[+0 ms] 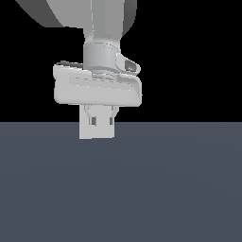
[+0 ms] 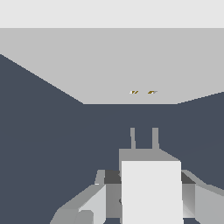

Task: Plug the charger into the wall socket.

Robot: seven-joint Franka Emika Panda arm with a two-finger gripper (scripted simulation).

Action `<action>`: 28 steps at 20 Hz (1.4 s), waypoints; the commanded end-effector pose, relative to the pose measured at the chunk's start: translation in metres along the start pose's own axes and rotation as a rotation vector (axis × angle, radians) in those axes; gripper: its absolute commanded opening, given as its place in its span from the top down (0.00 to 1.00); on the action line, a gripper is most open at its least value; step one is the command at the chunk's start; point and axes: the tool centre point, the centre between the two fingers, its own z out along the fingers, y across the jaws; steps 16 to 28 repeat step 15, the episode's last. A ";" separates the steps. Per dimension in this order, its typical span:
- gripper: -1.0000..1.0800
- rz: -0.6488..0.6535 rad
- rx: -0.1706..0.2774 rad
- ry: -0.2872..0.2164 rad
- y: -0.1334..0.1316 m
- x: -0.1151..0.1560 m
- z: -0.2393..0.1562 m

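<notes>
Gripper (image 1: pixel 98 122): clamping the charger (image 2: pixel 151 188) between both fingers (image 2: pixel 83 205), low over the dark worktop (image 1: pixel 165 189).
Charger: white block sitting in the gripper, two prongs (image 2: pixel 143 138) pointing ahead toward the wall socket, not yet touching it.
Wall socket (image 2: pixel 109 65): standing apart, beyond the prongs; two yellowish slots (image 2: pixel 142 92) showing near its lower edge in the wrist view.
Step in hand, judged: lining prongs up with slots before advancing. Keeping the grip firm, holding the block level, nudging sideways until each prong is facing its slot, then pushing straight in, slowly, avoiding any twist.
</notes>
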 end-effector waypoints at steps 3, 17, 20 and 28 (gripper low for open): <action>1.00 0.000 0.000 0.000 0.000 0.015 0.001; 1.00 -0.001 0.000 0.000 0.000 0.039 0.003; 1.00 -0.001 0.000 0.000 0.000 0.039 0.003; 1.00 -0.001 0.000 0.000 0.000 0.039 0.003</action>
